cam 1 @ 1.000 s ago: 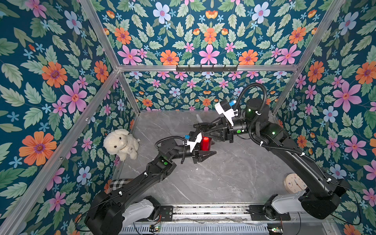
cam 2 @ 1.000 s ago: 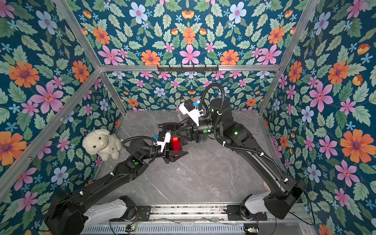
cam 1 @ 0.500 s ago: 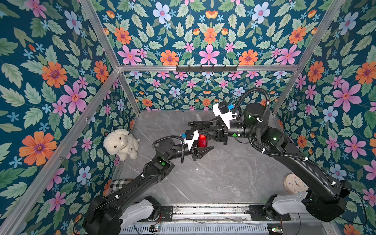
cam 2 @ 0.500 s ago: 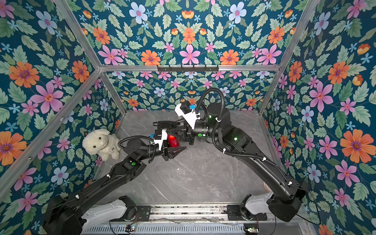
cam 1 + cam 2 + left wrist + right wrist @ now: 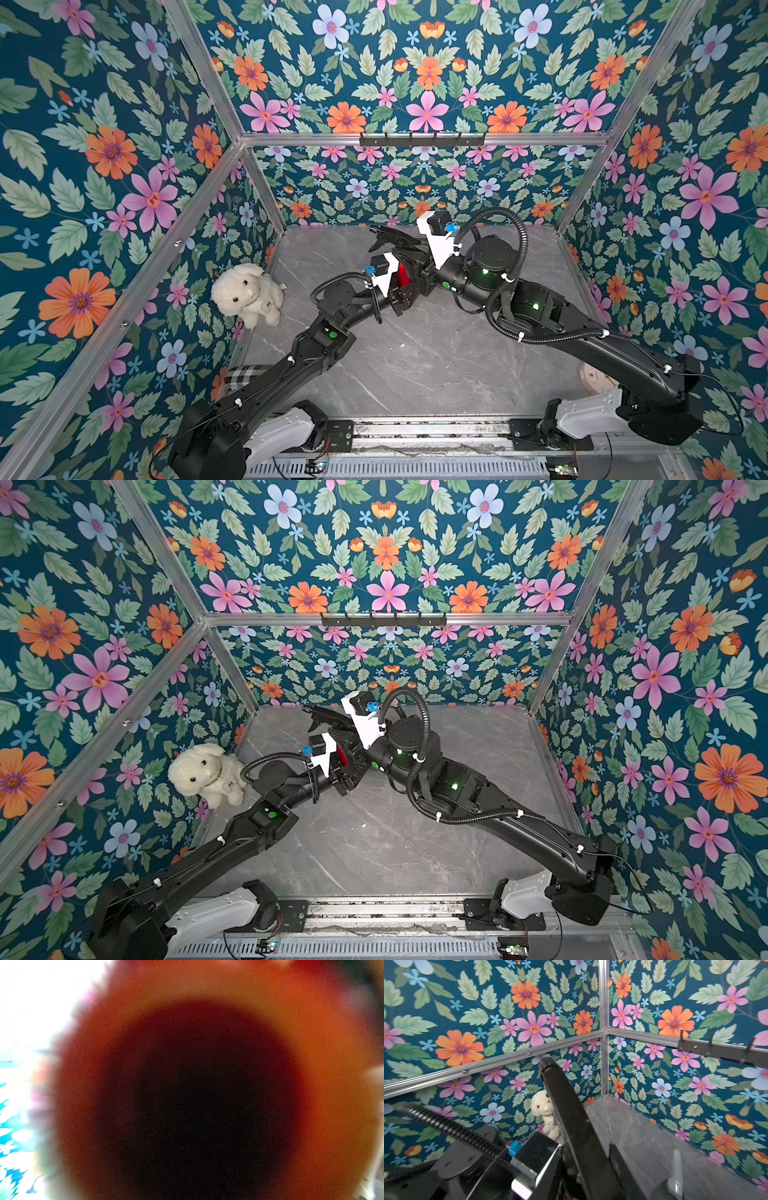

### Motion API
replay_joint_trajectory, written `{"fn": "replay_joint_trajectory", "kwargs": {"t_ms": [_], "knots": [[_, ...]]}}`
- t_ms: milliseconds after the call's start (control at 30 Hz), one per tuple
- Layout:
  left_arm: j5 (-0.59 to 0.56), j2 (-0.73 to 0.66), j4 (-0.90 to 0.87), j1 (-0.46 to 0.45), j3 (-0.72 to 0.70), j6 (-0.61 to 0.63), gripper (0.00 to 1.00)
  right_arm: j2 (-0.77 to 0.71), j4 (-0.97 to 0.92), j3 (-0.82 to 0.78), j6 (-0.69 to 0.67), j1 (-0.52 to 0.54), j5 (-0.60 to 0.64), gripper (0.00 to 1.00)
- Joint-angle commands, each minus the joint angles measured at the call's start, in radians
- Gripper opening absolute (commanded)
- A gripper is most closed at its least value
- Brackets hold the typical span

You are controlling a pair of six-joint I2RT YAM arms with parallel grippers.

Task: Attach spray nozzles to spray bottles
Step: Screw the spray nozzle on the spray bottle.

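left gripper [image 5: 406, 291] clamped red bottle [image 5: 403, 272] | right gripper [image 5: 409, 254] apparently gripped black nozzle [image 5: 388, 239] just beside it | mid tabletop [image 5: 415, 365], toward back edge

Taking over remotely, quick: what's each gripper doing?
Left gripper: closed on the red bottle.
Right gripper: closed on the black nozzle.
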Motion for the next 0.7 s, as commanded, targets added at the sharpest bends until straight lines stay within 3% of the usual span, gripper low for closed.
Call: {"fn": "replay_joint_trajectory", "kwargs": {"t_ms": [0, 300, 667], "knots": [[-0.103, 0.003, -0.027, -0.005, 0.008, 0.014, 0.0, 0.046, -0.176, -0.004, 0.044, 0.069, -0.045, 0.24], [-0.183, -0.004, -0.04, -0.007, 0.003, 0.03, 0.0, 0.109, -0.1, 0.005, -0.018, 0.167, 0.192, 0.28], [-0.169, -0.004, -0.037, -0.007, -0.008, 0.029, 0.0, -0.045, 0.01, -0.117, -0.152, 0.168, 0.018, 0.58]]}}
